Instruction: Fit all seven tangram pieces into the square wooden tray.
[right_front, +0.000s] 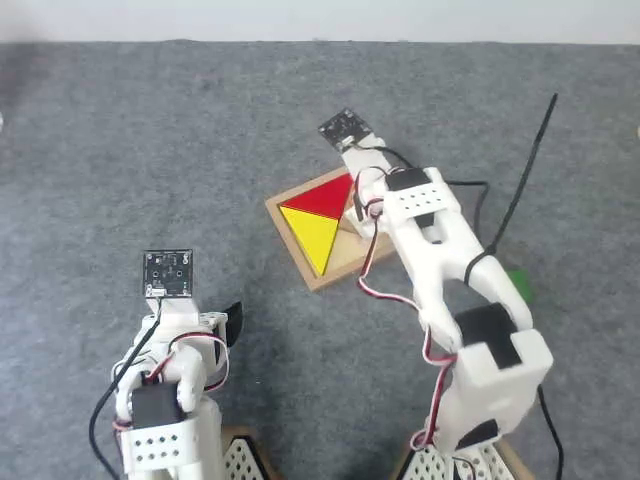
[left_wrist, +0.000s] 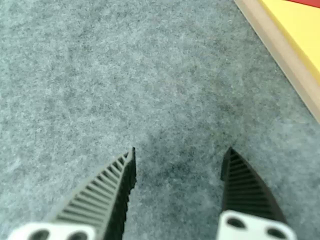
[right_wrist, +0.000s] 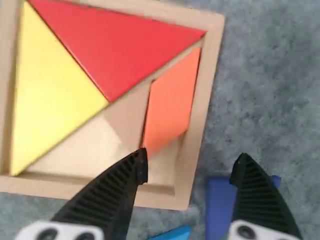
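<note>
From high up, I see the square wooden tray (right_front: 290, 248) on the grey mat (right_front: 120, 150). A red triangle (right_front: 322, 197) and a yellow triangle (right_front: 315, 238) lie in it, touching each other. My right arm (right_front: 430, 250) is over the tray's right side. My left arm (right_front: 170, 370) is well apart from the tray, over the mat. In my left wrist view, my left gripper (left_wrist: 177, 152) is wide open above the mat with nothing in it. In my right wrist view, my right gripper (right_wrist: 193, 157) is wide open too and holds nothing. It hangs over the tray's edge. An orange piece (right_wrist: 170, 107) lies in the tray beside the red triangle. A dark blue piece (right_wrist: 220, 200) and a light blue piece (right_wrist: 172, 234) lie on the mat just outside the tray.
</note>
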